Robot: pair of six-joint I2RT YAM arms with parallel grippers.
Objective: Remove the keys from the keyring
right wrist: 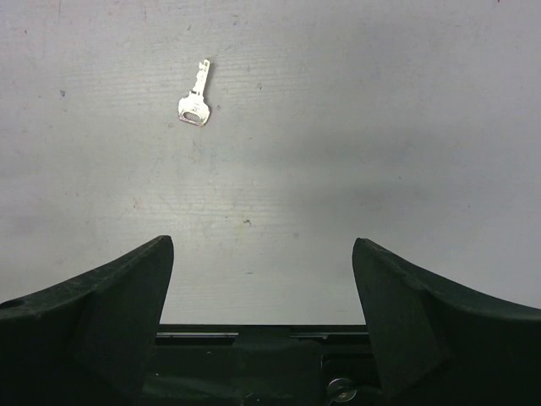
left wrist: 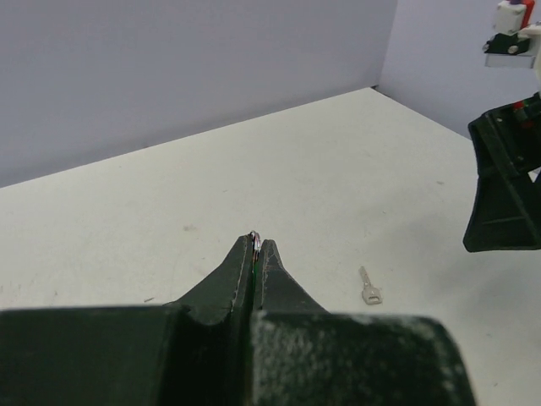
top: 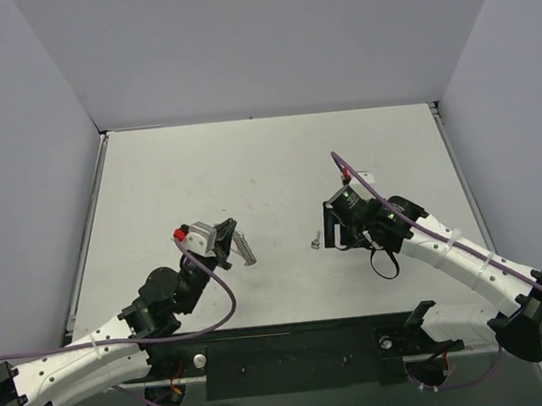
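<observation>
Toward the upper left of my right wrist view, one key (right wrist: 195,106) lies flat on the table (right wrist: 380,127); my right gripper (right wrist: 262,245) gapes apart, my left gripper (left wrist: 256,246) pinches the keyring (left wrist: 255,238).

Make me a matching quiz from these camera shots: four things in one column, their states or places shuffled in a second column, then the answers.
Things
1. left gripper
2. right gripper
3. key
4. chain

States or places
A. lying flat on the table, free of the ring
B. jaws wide apart, holding nothing
C. reaching out just past the left gripper in the top view
D. shut on the keyring

Pairs: 1-D, 2-B, 3-A, 4-C
</observation>
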